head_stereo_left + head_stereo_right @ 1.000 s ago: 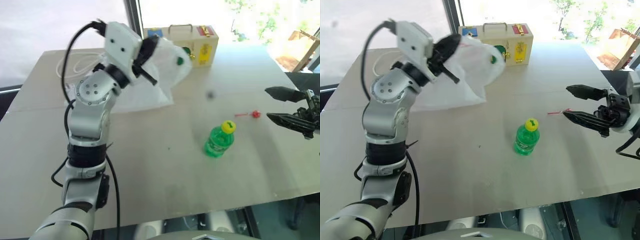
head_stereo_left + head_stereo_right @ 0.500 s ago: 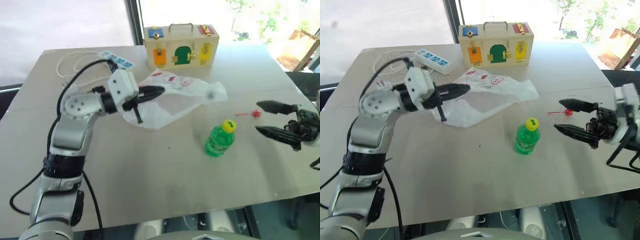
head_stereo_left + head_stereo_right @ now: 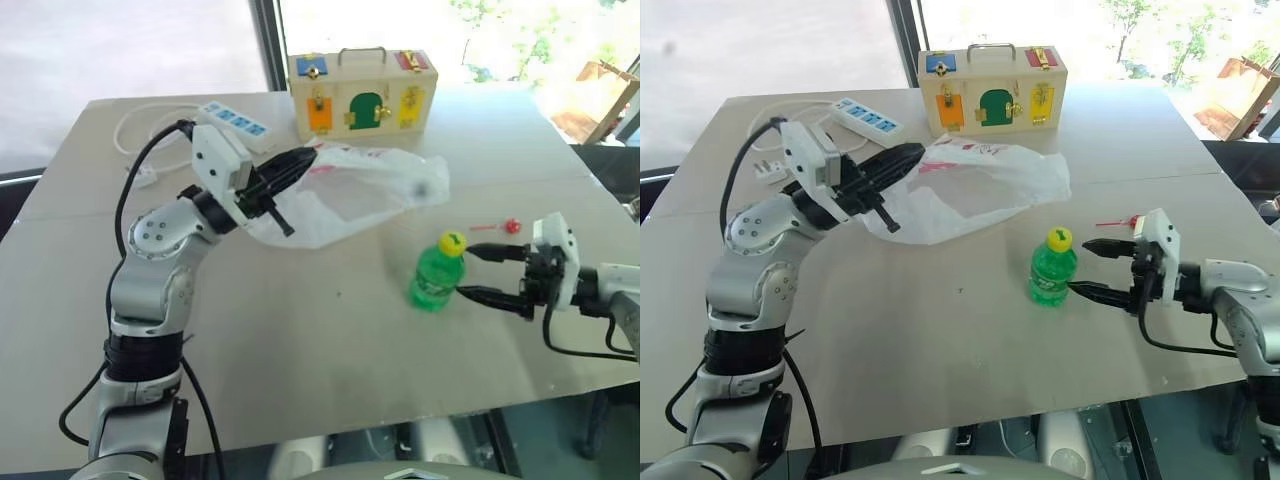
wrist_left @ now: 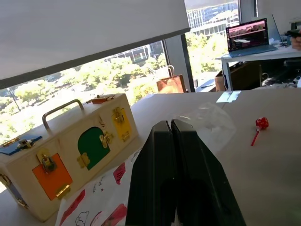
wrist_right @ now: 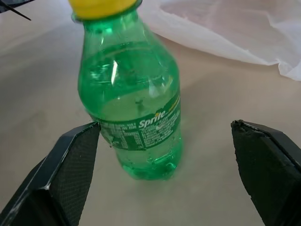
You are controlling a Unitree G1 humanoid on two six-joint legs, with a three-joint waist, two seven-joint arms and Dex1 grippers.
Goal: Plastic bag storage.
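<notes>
From the head camera I see my left claw (image 3: 300, 160) closed tight on one end of the thin, crinkly, translucent white plastic bag with red print (image 3: 365, 190). The bag hangs from the pinched end and spreads rightward across the pale beige worktop (image 3: 300, 340), its far end lying near the middle of the board, just this side of the wooden latch box with coloured doors and a metal handle (image 3: 362, 90). A white power strip with blue sockets (image 3: 232, 118) and a coil of white cable (image 3: 150, 125) lie at the far left. My right claw (image 3: 478, 272) points left with its two black fingers spread wide, their tips just right of the small green plastic bottle with a yellow cap (image 3: 437, 273), which stands upright. I cannot tell whether the tips touch it. A small red object on a thin stick (image 3: 503, 227) lies beyond that claw.

In the left wrist camera, the two black fingers (image 4: 160, 188) are pressed flat together, the red-printed bag (image 4: 101, 207) under them and the latch box (image 4: 66, 160) beyond.

In the right wrist camera, the green bottle (image 5: 131, 103) stands between my open fingers (image 5: 70, 169), and neither pad grips it. The bag's white edge (image 5: 235, 33) lies behind the bottle.
</notes>
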